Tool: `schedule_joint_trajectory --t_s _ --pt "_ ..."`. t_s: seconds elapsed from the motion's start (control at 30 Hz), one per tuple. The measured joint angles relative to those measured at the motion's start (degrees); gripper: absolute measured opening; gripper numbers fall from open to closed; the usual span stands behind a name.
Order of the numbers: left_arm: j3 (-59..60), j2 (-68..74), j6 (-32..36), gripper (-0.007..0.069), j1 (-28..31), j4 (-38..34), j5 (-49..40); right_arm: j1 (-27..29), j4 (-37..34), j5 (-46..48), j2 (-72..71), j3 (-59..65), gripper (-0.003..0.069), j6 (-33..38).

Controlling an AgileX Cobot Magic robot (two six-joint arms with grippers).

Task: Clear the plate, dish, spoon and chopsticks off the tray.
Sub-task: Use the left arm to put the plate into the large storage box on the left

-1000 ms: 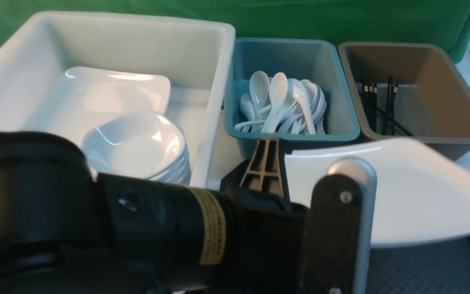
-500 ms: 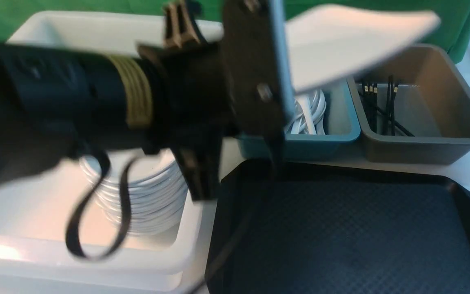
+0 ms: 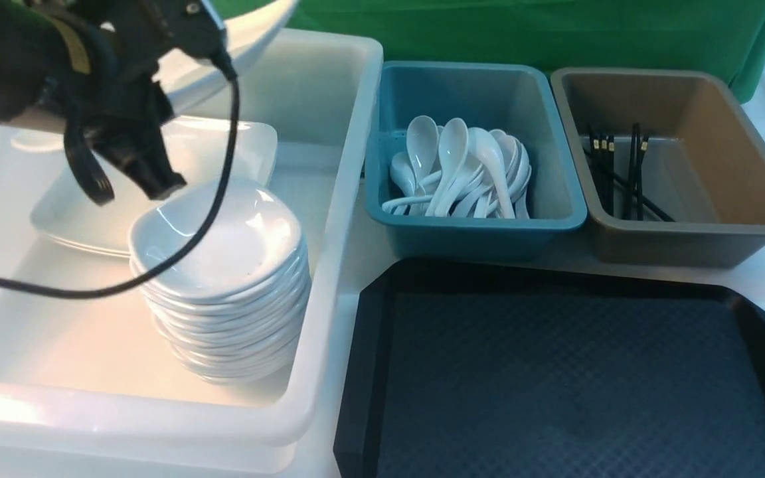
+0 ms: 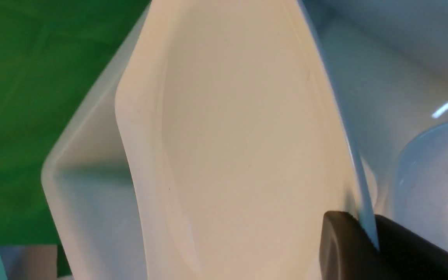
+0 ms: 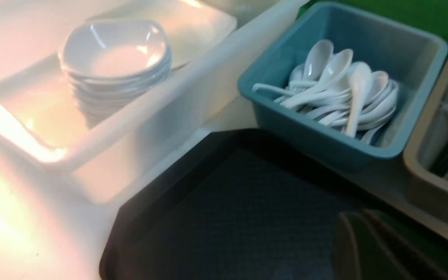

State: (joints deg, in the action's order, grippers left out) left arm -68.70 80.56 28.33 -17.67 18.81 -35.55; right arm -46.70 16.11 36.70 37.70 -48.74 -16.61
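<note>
Plate (image 4: pixel 239 136) clamped in left end effector (image 4: pixel 368 233), arm label (image 3: pixel 76 48) unreadable

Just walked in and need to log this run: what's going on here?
The left claw is shut on the rim of the plate, holding it tilted in the air above the white tub. Another plate and a stack of small dishes lie in the tub. The tray shows nothing on the part in view. The right claw sits beside the tray, and it is shut.
</note>
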Motion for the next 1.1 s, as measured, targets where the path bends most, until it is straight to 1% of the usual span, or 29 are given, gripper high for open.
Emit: schedule_joint_trajectory --t_s 0.17,0.37,0.53,0.9,1.1 --pt "-0.13 5.78 -0.73 0.0028 2.89 -0.53 0.31 0.00 -3.77 -0.13 2.46 0.00 0.0022 2.56" --pt "-3.17 11.53 -3.21 0.0028 4.02 -0.53 -0.80 0.00 -8.95 -0.07 3.29 0.06 0.0022 7.05" --pt "-7.16 15.27 -4.29 0.0028 4.02 -0.59 -2.18 0.00 -10.17 0.26 3.29 1.20 0.0022 7.94" --pt "-10.93 20.76 -4.93 0.0027 4.02 0.00 -3.55 0.00 -12.36 1.84 3.29 2.17 0.0026 8.46" --pt "-10.93 21.39 -7.11 0.0027 4.02 -0.21 -1.66 0.00 -13.15 1.84 3.29 2.17 0.0027 8.51"
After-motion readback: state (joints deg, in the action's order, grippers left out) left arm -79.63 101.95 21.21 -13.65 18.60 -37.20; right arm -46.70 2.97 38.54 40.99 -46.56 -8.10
